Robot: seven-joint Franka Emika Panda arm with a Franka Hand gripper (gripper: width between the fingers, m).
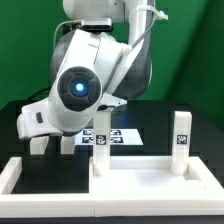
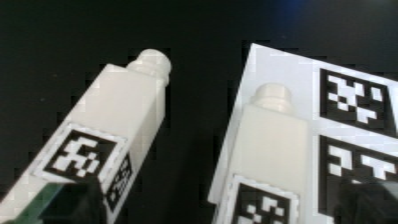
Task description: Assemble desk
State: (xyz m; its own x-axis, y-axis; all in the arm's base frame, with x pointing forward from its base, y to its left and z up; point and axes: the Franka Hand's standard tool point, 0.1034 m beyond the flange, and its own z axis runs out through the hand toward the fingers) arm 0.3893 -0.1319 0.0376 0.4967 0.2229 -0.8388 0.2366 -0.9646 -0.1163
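The gripper (image 1: 52,143) stood open over the black counter (image 1: 160,125), holding nothing. Two white desk legs (image 1: 181,140) rose upright from the desk top (image 1: 140,183), one at the exterior view's right, one near centre. At twelve o'clock from the centre leg lay the marker board (image 1: 125,137). The wrist view showed two tagged legs (image 2: 116,120) side by side.
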